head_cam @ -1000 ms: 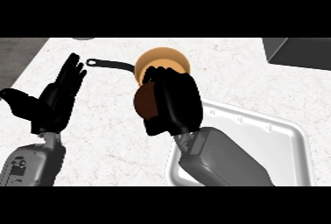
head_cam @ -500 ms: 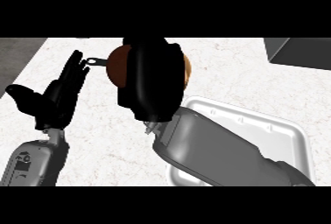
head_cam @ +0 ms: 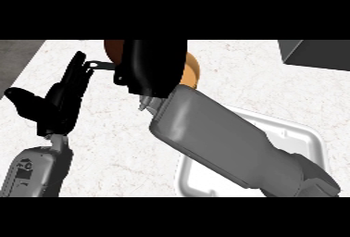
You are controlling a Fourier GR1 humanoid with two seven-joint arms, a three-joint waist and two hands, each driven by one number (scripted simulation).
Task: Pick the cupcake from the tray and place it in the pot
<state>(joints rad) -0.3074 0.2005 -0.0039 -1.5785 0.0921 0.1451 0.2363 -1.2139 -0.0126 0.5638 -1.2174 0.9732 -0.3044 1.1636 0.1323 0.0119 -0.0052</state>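
A pale, lightly marbled surface (head_cam: 103,152) is filling most of the view. A dark grey block (head_cam: 315,53) is sitting at its far right corner, cut off by the frame. A grey strip (head_cam: 17,58) is running along the surface's left edge.

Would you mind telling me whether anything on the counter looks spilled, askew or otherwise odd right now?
Nothing stands out. The white tray lies flat on the counter with no spill showing. The right hand is over the orange pot and hides most of it, and part of the cupcake can be seen at the top edge of the view. The left hand rests open at the left.
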